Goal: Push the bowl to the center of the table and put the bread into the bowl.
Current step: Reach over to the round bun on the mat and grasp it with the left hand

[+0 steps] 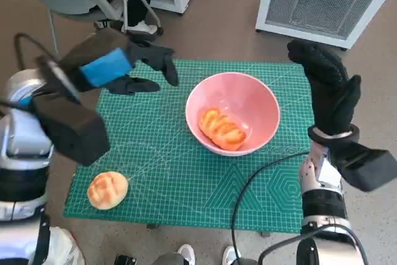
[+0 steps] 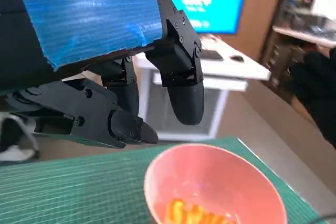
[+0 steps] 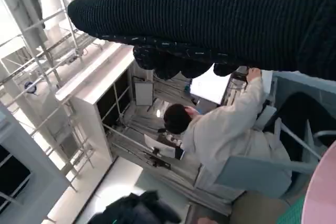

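Nearest, at about 7 o'clock on the green-matted tabletop (image 1: 186, 184), a round golden bread roll (image 1: 107, 190) is seen lying alone, well apart from both hands. It is judged light, soft and easily crushed, so it would best be cupped around its sides with a gentle hold rather than pinched on its domed top. Near the middle of the tabletop, a little toward 2 o'clock, the pink bowl (image 1: 232, 113) is found, with a twisted orange bread (image 1: 222, 128) already lying inside it. The bowl is judged stiff, light and smooth-walled, likely to slide readily when pushed low on its outer wall. The left hand (image 1: 133, 66) is held above the mat at 10 o'clock, its fingers (image 2: 181, 85) loosely apart and nothing held. The right hand (image 1: 329, 88) is raised at 3 o'clock, gloved fingers extended, nothing held.
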Controlling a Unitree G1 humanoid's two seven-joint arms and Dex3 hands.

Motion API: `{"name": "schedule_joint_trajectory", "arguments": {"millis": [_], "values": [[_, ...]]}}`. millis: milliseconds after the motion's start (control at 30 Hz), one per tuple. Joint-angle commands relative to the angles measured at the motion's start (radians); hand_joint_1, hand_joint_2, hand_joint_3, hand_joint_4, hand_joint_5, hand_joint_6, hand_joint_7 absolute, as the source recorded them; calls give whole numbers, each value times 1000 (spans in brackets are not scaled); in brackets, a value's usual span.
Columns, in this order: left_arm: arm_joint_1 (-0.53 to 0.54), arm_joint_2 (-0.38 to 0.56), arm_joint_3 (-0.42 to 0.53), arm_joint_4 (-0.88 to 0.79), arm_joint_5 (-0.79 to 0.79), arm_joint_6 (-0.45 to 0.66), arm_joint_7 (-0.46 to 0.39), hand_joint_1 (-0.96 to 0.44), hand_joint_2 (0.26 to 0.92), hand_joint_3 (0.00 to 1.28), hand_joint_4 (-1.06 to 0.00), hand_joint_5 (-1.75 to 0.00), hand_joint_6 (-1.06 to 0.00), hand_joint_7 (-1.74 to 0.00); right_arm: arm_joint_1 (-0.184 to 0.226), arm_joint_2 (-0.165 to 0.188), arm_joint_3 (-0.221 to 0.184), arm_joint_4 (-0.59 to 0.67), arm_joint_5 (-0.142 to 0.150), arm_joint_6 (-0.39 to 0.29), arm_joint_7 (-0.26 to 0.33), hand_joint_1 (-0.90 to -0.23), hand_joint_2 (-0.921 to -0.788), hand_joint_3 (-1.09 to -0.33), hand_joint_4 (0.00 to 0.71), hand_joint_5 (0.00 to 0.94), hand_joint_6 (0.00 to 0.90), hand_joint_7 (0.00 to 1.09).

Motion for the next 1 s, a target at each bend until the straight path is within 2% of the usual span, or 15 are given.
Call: {"name": "schedule_joint_trajectory", "arguments": {"millis": [33,233,267,300,333,367,467,567,733,1000], "values": [[-1,24,8,-4,-23,5,-41,2,920,41,-662,-1089,-718,-1177,42,2,0,-14,6,5,7,-607,-921,-737,386,1,276,208],[-1,22,12,-4,-23,5,-48,2,920,41,-662,-1089,-716,-1180,45,3,0,-21,5,9,6,-607,-921,-737,386,0,277,206],[99,101,66,-140,-64,121,-116,2,920,41,-662,-1089,-716,-1180,58,-4,-5,-29,-1,4,-3,-607,-921,-737,386,0,277,206],[175,161,108,-244,-95,209,-167,-14,815,74,-428,-727,-462,-852,68,-9,-8,-36,-5,0,-10,-607,-921,-740,385,0,275,204],[249,218,154,-357,-113,310,-216,-25,751,87,-287,-469,-320,-597,77,-13,-10,-44,-9,-1,-17,-607,-921,-742,384,0,274,203],[293,252,183,-429,-122,375,-245,-45,703,89,-183,-300,-230,-422,82,-14,-11,-50,-11,-1,-21,-606,-921,-744,383,0,274,203],[407,310,270,-594,-110,507,-304,-107,648,89,-60,-98,-143,-215,92,-15,-14,-62,-12,6,-28,-606,-921,-749,381,0,272,201],[497,330,334,-679,-111,562,-334,-155,645,76,-20,-32,-141,-115,95,-17,-16,-63,-10,11,-31,-610,-921,-752,379,0,271,201],[643,322,432,-756,-123,547,-362,-193,654,68,-3,-5,-147,-66,91,-17,-17,-50,-18,17,-42,-618,-921,-753,378,0,270,201],[797,298,499,-808,-135,524,-341,-214,673,62,-6,-2,-157,-44,84,-9,-8,-37,-38,12,-57,-616,-921,-751,378,0,268,201]]}}
